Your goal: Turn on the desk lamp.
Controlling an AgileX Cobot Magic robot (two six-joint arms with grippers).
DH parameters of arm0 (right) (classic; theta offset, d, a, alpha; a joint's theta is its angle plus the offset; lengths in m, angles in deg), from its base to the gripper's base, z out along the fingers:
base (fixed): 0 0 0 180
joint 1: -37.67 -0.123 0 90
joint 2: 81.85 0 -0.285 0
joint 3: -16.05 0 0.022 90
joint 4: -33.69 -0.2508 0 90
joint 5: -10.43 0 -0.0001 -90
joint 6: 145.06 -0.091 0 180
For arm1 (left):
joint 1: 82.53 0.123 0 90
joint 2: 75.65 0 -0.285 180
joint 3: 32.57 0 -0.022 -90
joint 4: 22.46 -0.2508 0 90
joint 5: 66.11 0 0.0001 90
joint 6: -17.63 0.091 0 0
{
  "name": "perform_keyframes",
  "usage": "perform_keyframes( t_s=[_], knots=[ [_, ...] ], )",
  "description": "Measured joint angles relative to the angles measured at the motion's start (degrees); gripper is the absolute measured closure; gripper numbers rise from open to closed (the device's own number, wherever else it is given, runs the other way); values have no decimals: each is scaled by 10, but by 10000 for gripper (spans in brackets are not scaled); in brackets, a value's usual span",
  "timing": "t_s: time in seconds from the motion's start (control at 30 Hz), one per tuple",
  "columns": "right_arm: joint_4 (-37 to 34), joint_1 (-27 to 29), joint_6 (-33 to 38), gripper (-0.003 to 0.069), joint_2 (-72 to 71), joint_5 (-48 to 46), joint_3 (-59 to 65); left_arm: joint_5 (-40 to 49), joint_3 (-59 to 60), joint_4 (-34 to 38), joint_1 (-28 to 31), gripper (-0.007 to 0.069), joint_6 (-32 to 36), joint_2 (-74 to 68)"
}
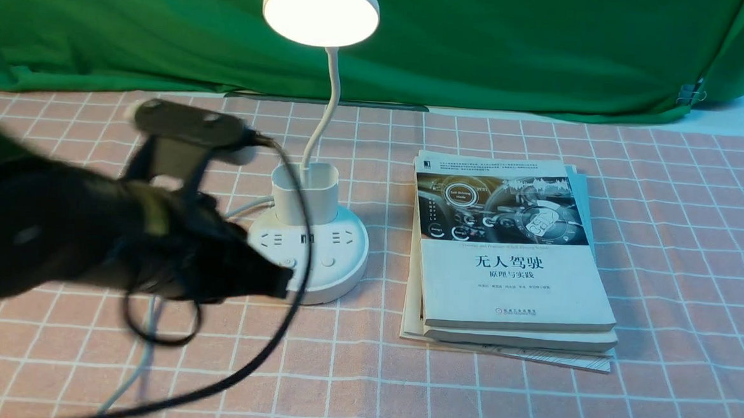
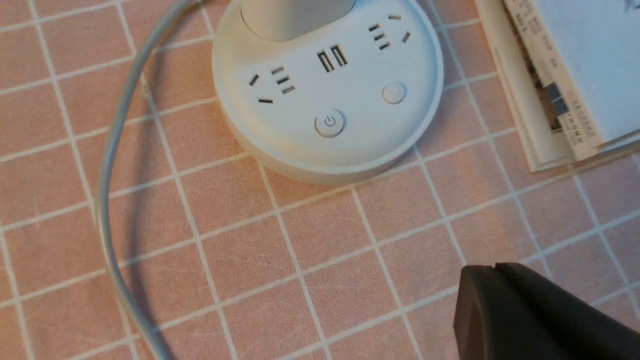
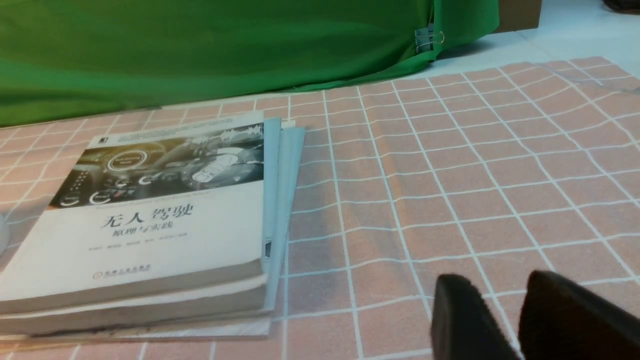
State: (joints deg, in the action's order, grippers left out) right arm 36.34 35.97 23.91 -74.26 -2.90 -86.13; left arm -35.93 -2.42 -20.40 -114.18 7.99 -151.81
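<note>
Desk lamp (image 1: 308, 253), lit, stands left of centre on the checked cloth (image 1: 496, 400), the stacked books (image 1: 515, 280) to its right and the green curtain (image 1: 482, 49) behind, while a black cable (image 1: 263, 350) and the left gripper (image 2: 492, 270) cross part of its base in the front view. That gripper is closed on nothing, near the base but apart from it; the right gripper (image 3: 497, 280), well away beyond the books, is slightly parted and empty. Count one lamp, two buttons, two grippers and one pile, its exact number of books unclear.
</note>
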Motion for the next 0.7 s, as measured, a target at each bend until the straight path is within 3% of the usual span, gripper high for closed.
perform_keyframes(
  t_s=[0.37, 0.7],
  knots=[
    [0, 0, 0, 418, 0, 0, 0, 18, 72, -5, 0, 603, -9, 304],
    [0, 0, 0, 418, 0, 0, 0, 22, 73, -21, 0, 603, -7, 406]
  ],
)
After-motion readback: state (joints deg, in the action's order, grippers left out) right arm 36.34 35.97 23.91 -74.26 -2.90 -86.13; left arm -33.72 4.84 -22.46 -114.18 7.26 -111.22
